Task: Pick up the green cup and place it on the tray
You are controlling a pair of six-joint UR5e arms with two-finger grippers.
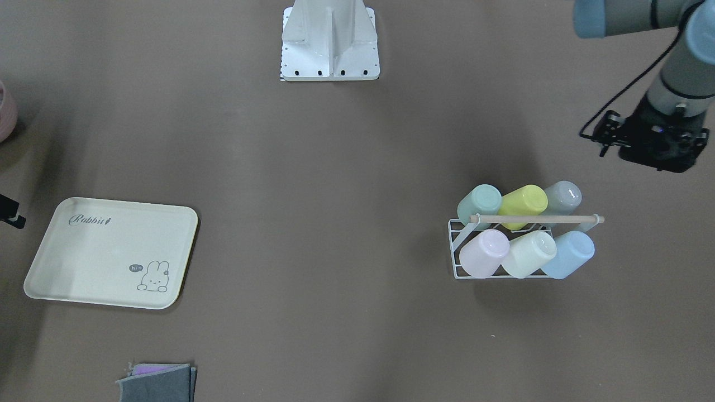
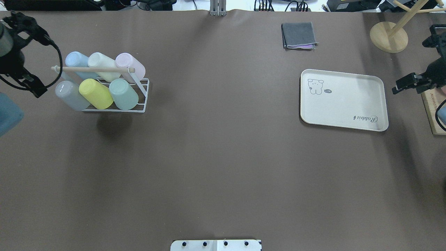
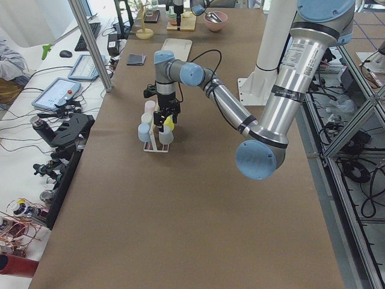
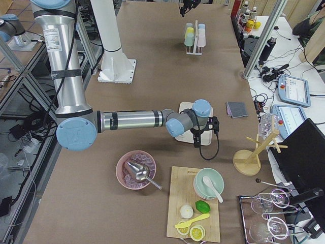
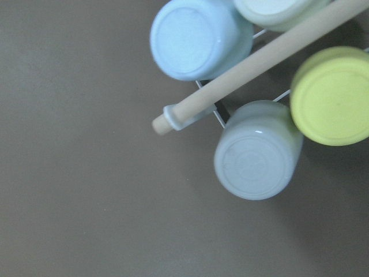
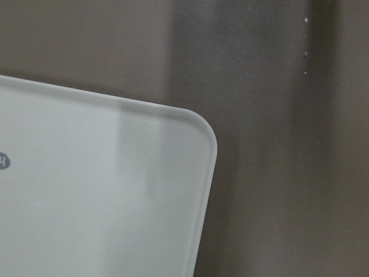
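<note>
The green cup (image 1: 479, 204) (image 2: 123, 94) is mint-coloured and lies tilted in a white wire rack (image 1: 455, 245), at the end of the row nearest the robot, next to a yellow-green cup (image 1: 523, 205). The cream tray (image 1: 111, 251) (image 2: 343, 99) lies empty on the far side of the table; its corner fills the right wrist view (image 6: 86, 202). My left gripper (image 1: 653, 139) (image 2: 17, 59) hovers off the rack's other end, by the grey cup (image 5: 256, 153); its fingers are hidden. My right gripper (image 2: 414, 82) hangs beside the tray; its fingers are in view.
The rack also holds pink, cream and blue cups under a wooden handle (image 1: 536, 219). A folded grey cloth (image 2: 299, 35) lies beyond the tray. A wooden stand (image 2: 388, 36), a cutting board (image 2: 433, 111) and a pink bowl (image 1: 5, 111) sit near the tray end.
</note>
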